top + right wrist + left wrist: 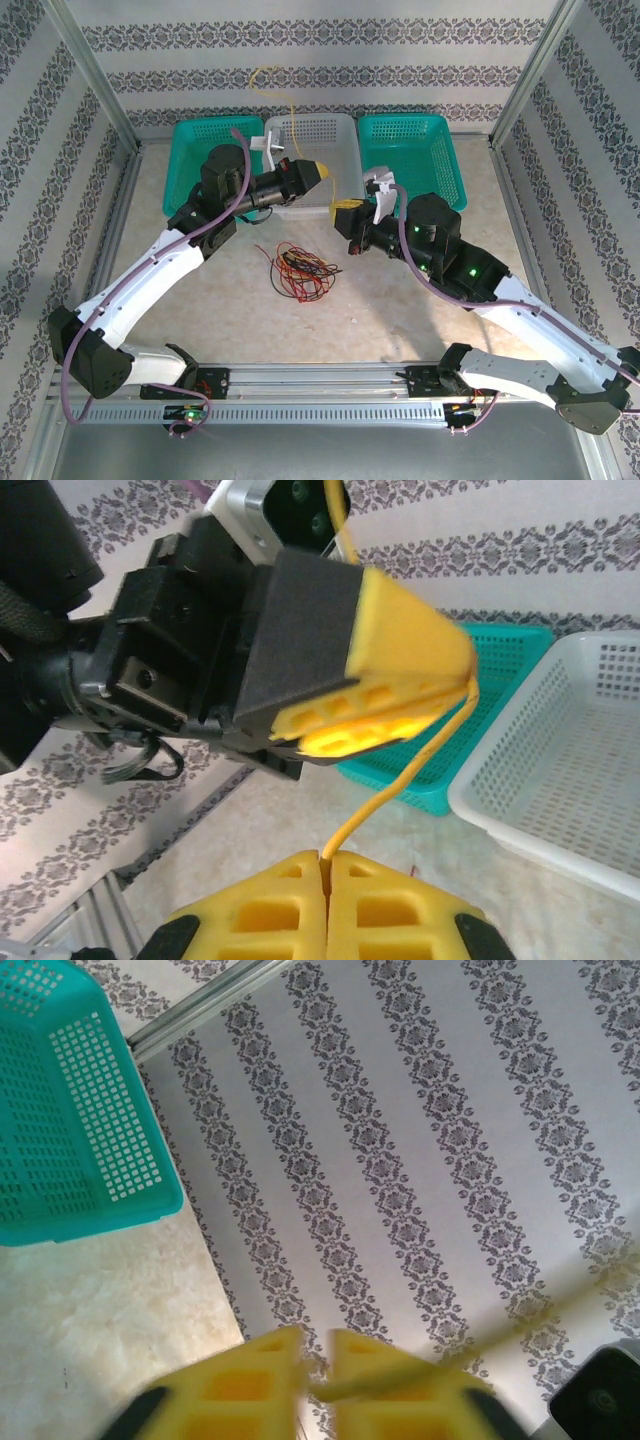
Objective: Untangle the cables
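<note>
White basket (330, 150) (teal-flanked) behind cables (300, 270)

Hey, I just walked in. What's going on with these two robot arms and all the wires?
Both arms are working on one thin yellow cable. The right gripper is shut on it, and the left gripper is slightly open around the same strand. A short stretch spans between them, near the front of the white plastic basket. A loose tangle of red and black cables lies on the table in front of them, with neither gripper touching it.
</note>
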Motion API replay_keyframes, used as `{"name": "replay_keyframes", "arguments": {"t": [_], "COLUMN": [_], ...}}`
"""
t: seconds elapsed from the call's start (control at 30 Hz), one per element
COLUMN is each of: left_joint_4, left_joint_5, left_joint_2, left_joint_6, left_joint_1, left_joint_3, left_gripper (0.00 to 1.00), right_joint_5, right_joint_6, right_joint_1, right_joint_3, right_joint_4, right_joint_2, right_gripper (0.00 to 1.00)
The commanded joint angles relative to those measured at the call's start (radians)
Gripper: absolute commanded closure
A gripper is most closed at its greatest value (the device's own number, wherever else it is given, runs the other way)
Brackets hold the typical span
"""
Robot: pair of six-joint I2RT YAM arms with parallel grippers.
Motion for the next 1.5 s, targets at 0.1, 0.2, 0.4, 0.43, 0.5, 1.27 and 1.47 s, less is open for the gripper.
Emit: {"name": "replay_keyframes", "arguments": {"t": [0.1,0.2,0.4,0.43,0.5,1.27,1.47], "left_joint_4": [0.069,0.085,0.052,0.047,0.034,-0.606,-0.699], "left_joint_5": [-0.011,-0.006,-0.009,-0.008,-0.004,-0.209,-0.25], "left_joint_2": [0.011,0.003,-0.006,-0.006,-0.012,0.444,0.659], "left_joint_6": [-0.029,-0.032,-0.016,-0.011,0.013,0.703,0.737], "left_joint_1": [0.025,0.025,0.05,0.058,0.083,0.631,0.631], "left_joint_3": [-0.033,-0.057,-0.059,-0.058,-0.048,0.472,0.718], "left_gripper": [0.54,0.63,0.92,0.94,1.0,1.0,1.0], "right_joint_5": [-0.082,-0.108,-0.121,-0.125,-0.144,0.207,0.185], "right_joint_6": [0.03,0.034,0.029,0.028,0.025,0.118,0.137], "right_joint_1": [0.005,0.001,-0.003,-0.004,-0.004,-0.194,-0.196], "right_joint_3": [-0.02,-0.01,0.01,0.014,0.022,-0.015,-0.067], "right_joint_4": [-0.001,0.011,0.006,0.003,-0.005,-0.4,-0.387], "right_joint_2": [-0.011,0.007,0.035,0.039,0.056,-0.096,-0.128], "right_gripper": [1.0,1.0,1.0,1.0,1.0,0.48,0.49]}}
